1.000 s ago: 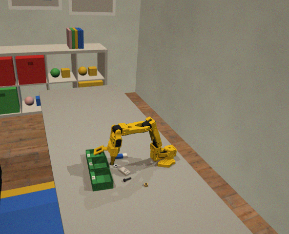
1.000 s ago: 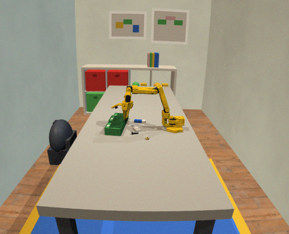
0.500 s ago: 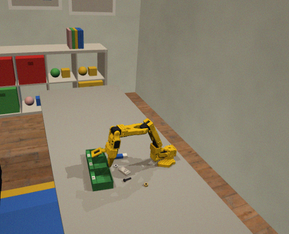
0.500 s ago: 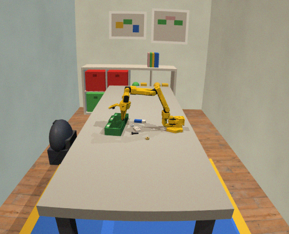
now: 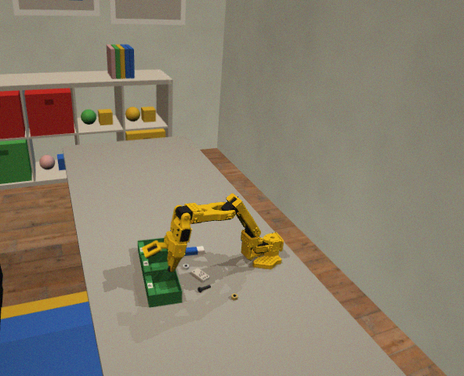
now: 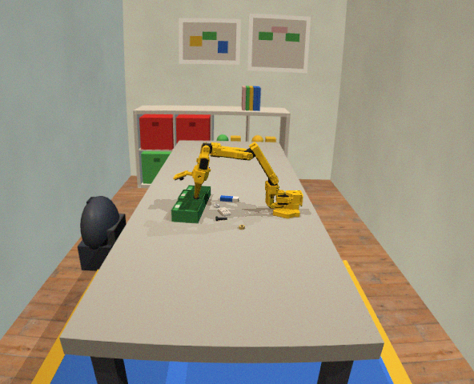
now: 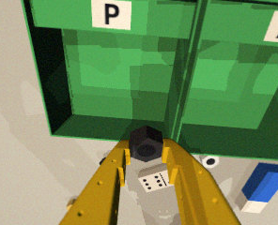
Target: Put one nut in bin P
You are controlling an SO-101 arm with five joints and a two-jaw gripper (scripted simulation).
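Currently the gripper (image 7: 146, 157) is clamped on a black nut (image 7: 146, 142), held between the yellow jaws at their tips. Just ahead of the jaws lies the near rim of bin P (image 7: 69, 127); the nut hangs at that rim, close to the wall dividing P from the next bin, A (image 7: 233, 94). Below and behind the jaws a domino (image 7: 154, 181) lies on the table (image 7: 22, 169). To the jaws' right sit a white nut (image 7: 209, 161) and a blue-and-white block (image 7: 263, 187). In the top view a bolt (image 5: 203, 287) and a yellow nut (image 5: 233, 296) lie farther off, apart from the bins.
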